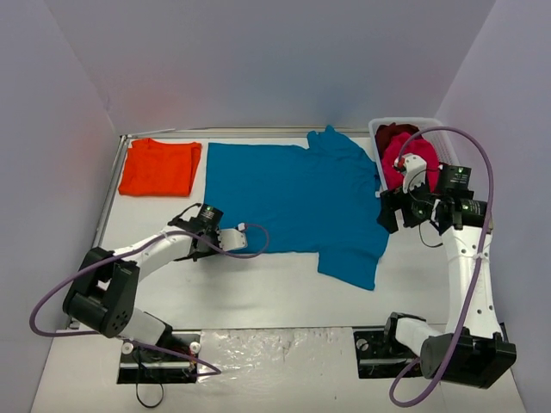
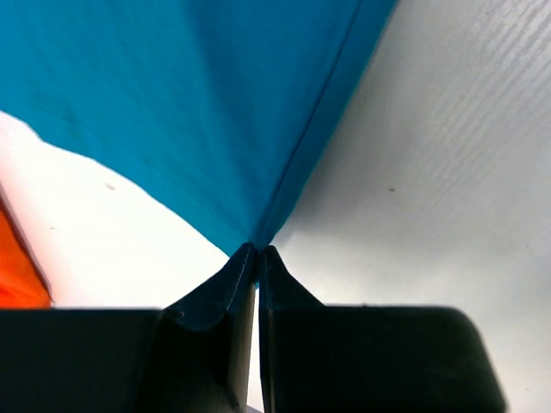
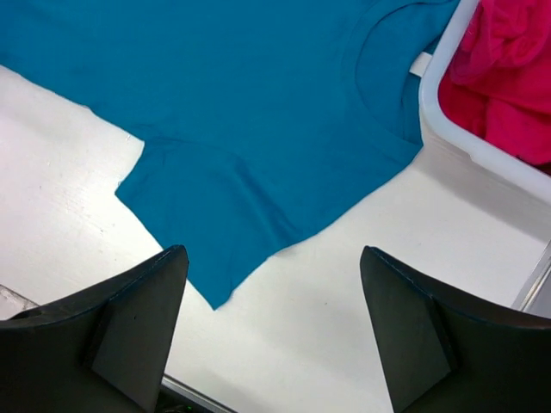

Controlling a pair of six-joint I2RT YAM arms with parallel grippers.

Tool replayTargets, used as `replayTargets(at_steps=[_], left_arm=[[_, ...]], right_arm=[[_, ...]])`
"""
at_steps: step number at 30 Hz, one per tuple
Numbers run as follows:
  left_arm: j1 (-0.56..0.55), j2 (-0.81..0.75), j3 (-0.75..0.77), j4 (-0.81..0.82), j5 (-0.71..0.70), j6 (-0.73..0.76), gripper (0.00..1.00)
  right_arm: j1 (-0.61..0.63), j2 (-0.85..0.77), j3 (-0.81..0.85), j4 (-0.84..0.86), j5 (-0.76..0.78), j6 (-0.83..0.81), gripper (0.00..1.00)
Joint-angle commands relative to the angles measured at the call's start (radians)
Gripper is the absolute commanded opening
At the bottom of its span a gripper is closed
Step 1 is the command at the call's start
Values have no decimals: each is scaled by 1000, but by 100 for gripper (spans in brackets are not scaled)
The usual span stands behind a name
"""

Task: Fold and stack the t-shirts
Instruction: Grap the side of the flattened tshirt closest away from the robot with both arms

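Across the table (image 1: 284, 291), teal-blue t-shirt (image 1: 293, 198) lies collar rightward.

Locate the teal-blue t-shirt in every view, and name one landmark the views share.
Top external: teal-blue t-shirt spread flat across the middle of the white table.
Left wrist: fills the upper left, its corner pinched between the left fingers.
Right wrist: covers the upper half, one sleeve pointing toward the open right fingers.
Shared landmark: the white table bordering the shirt's edge in all three.
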Motion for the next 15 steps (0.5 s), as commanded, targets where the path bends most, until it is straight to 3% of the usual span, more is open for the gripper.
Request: replayTargets(at_steps=[1, 11, 14, 15], left_arm=[[14, -50, 67, -101, -8, -16, 2], [92, 52, 140, -110, -89, -100, 2], [117, 84, 149, -101, -72, -129, 2], [122, 98, 155, -101, -68, -137, 2]], right_arm=[[22, 57, 69, -147, 13, -118, 77], [252, 190, 62, -258, 271, -183, 77], [295, 226, 63, -265, 295, -195, 69], [304, 256, 63, -270, 309, -203, 59]])
